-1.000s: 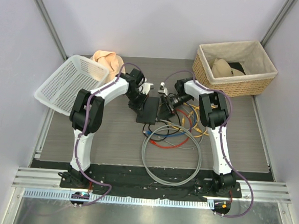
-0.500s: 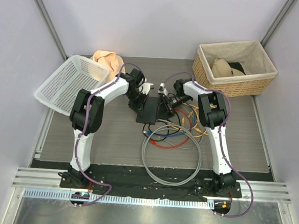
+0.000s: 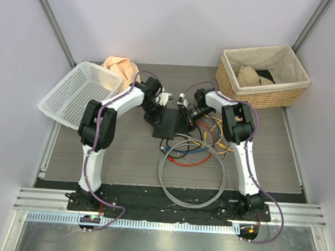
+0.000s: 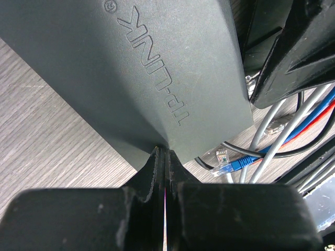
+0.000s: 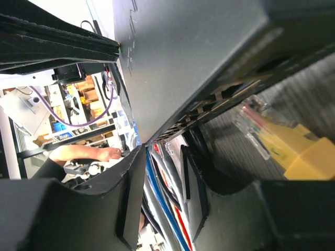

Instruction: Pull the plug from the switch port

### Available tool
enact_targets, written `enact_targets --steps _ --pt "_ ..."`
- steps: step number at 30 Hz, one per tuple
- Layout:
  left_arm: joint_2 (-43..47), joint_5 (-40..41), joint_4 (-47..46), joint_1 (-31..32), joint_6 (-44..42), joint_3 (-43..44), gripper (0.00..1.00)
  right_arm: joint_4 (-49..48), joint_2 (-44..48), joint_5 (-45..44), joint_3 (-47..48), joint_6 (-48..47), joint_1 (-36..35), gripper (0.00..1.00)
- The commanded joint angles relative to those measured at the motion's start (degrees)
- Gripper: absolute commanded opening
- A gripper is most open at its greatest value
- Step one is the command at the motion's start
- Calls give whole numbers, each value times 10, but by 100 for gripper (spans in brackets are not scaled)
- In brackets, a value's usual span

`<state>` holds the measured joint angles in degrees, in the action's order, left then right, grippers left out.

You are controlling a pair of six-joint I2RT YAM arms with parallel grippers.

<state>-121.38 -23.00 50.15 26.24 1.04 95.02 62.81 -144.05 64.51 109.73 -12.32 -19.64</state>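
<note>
The switch (image 3: 167, 124) is a flat matte-black box lying mid-table; it fills the top of the left wrist view (image 4: 131, 68). My left gripper (image 3: 159, 109) is shut, its tips (image 4: 162, 154) pressed against the switch's near edge with nothing between them. My right gripper (image 3: 183, 113) is at the socket edge (image 5: 220, 99). Its jaws (image 5: 162, 157) stand apart around a clear plug (image 5: 174, 148) in the end port, with a grey cable trailing from it. The pads do not visibly touch the plug.
Loose cables (image 3: 203, 148) and a grey coil (image 3: 191, 176) lie in front of and right of the switch. A loose yellow plug (image 5: 285, 144) and a blue one (image 4: 230, 166) rest on the table. A wicker basket (image 3: 261, 96), white plastic basket (image 3: 72, 93) and peach cloth (image 3: 119, 64) stand behind.
My right gripper has shifted slightly left toward the switch's socket edge and its jaws have narrowed. The left gripper and the switch have stayed put.
</note>
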Motion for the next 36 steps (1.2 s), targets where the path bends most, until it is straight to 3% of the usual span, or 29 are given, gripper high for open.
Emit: enact_targets --steps 1,11,22,24,25,26,36 --pt "-59 67 -14 3 -25 -24 0 -67 -25 -65 1 -18 -7 40" --pt "-61 65 -15 3 -24 -25 0 -68 -25 -71 -2 -23 -7 29" --pt "-61 65 -15 4 -24 -24 0 -70 -27 -74 -1 -19 -7 24" --pt "-61 64 -15 4 -24 -25 0 -71 -27 -80 -1 -20 -7 18" --pt "-61 65 -16 3 -24 -24 0 -71 -26 -92 -1 -23 -8 4" --pt "-62 64 -15 3 -24 -25 0 -71 -25 -103 -2 -22 -8 1" --pt "-62 67 -16 4 -25 -25 0 -2 -30 -156 9 -89 -6 1"
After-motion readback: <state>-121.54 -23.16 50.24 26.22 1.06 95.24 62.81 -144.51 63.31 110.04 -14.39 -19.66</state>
